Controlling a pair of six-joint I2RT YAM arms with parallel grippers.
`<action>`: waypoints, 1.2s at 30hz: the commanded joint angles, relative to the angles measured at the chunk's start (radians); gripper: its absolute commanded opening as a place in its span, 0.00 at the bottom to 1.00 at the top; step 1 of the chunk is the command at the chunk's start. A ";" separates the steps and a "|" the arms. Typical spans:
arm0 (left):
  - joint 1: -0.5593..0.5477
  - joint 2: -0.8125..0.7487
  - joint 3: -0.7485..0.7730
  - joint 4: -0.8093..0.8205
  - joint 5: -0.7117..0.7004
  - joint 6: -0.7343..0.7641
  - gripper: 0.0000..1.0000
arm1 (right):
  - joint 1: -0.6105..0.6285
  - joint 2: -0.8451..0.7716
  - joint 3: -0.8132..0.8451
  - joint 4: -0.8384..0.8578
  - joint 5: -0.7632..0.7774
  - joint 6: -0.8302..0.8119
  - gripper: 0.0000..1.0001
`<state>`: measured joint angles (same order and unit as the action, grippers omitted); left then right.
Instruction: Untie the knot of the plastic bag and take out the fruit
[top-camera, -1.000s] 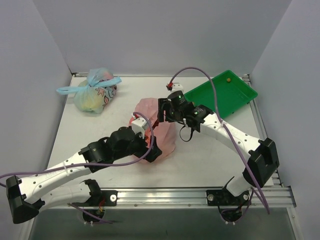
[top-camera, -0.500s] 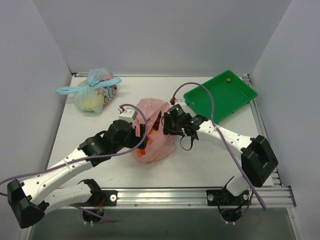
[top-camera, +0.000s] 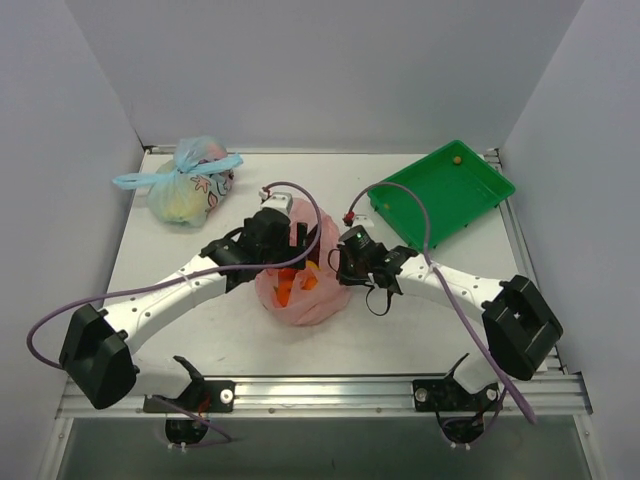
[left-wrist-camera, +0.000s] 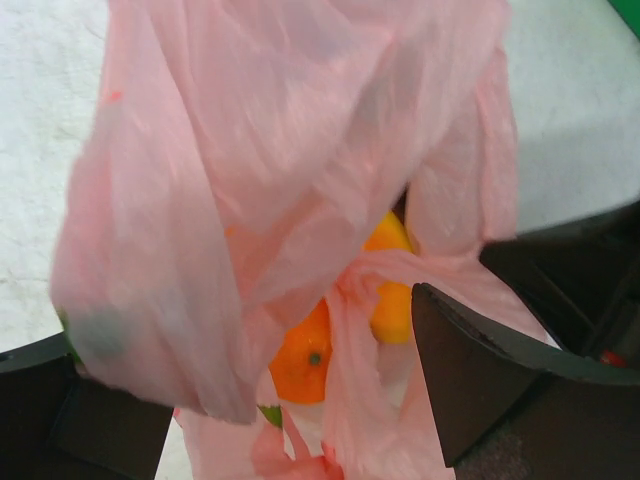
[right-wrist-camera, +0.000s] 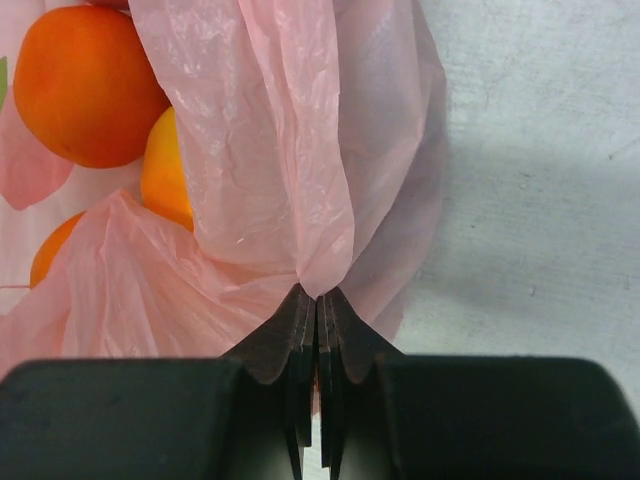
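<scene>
The pink plastic bag (top-camera: 300, 285) lies crumpled at the table's middle with its mouth gaping. Orange fruit (top-camera: 290, 285) shows inside. My right gripper (top-camera: 338, 268) is at the bag's right side, and its jaws (right-wrist-camera: 318, 300) are shut on a fold of the pink film (right-wrist-camera: 300, 180). An orange (right-wrist-camera: 85, 85) and a yellow-orange fruit (right-wrist-camera: 165, 170) lie just beyond that fold. My left gripper (top-camera: 292, 240) hangs over the bag's far-left side, open (left-wrist-camera: 270, 400), with loose film draped between its fingers. Below it sit an orange (left-wrist-camera: 300, 355) and a yellow fruit (left-wrist-camera: 392, 310). No knot shows.
A green tray (top-camera: 445, 190) stands tilted at the back right with one small orange bit (top-camera: 457, 158) in it. A second bag with a light-blue tie (top-camera: 190, 185) rests at the back left. White walls close in three sides.
My right gripper has shut on the bag's film. The left arm swung toward the far side of the bag. The bag shifted and its mouth now shows the oranges.
</scene>
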<state>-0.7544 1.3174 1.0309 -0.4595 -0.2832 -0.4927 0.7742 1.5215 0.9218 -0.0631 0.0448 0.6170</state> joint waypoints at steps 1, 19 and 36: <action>0.039 0.035 0.064 0.042 -0.099 0.022 0.97 | 0.010 -0.078 -0.040 0.016 0.026 -0.017 0.00; 0.196 0.152 0.147 0.070 -0.071 0.175 0.00 | -0.059 -0.227 -0.278 -0.019 0.135 -0.048 0.02; 0.221 0.063 0.089 0.124 0.101 0.158 0.00 | 0.160 -0.017 0.416 -0.282 0.109 -0.286 0.46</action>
<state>-0.5350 1.4048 1.1275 -0.3889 -0.2131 -0.3283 0.9066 1.4033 1.3033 -0.2802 0.1642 0.3759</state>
